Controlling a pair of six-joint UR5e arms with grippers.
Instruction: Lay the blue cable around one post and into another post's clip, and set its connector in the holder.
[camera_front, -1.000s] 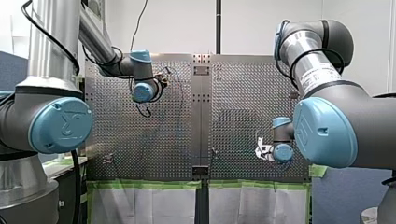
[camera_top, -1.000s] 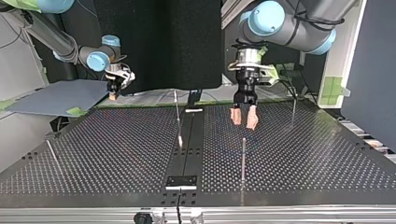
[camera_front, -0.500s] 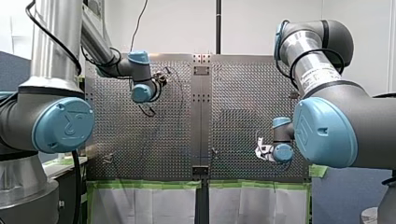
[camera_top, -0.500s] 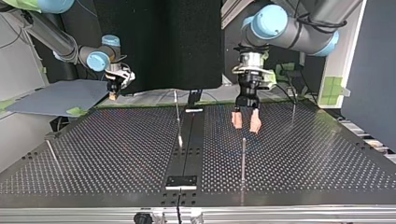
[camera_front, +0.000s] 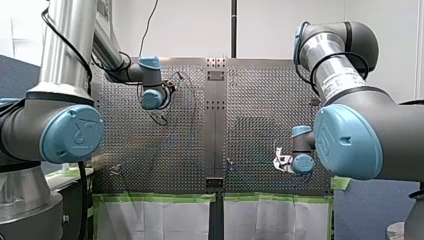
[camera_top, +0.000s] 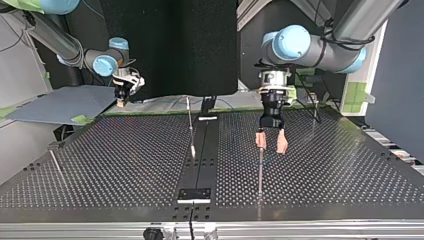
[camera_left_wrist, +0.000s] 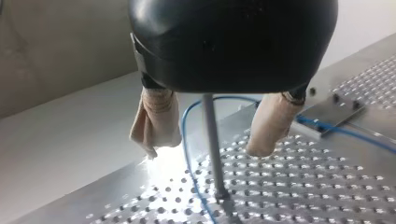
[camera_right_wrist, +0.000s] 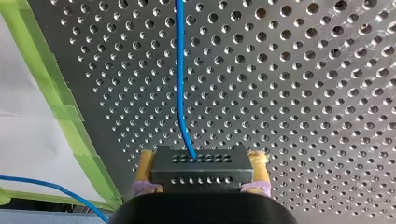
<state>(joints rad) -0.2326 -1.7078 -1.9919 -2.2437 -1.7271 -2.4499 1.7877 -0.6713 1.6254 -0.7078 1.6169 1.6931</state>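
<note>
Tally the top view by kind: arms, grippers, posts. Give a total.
Arms: 2, my left arm and my right arm.
Grippers: 2, left gripper and right gripper.
Posts: 4, near post, centre post, left-edge post, far-right post.
Total: 8.

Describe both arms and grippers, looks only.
My left arm and my right arm: silver tubes, grey joints, light-blue caps, black cables running outside; the right tube has a printed label. The left gripper: black rounded body, beige padded fingers. The right gripper: black body, tan pads.
</note>
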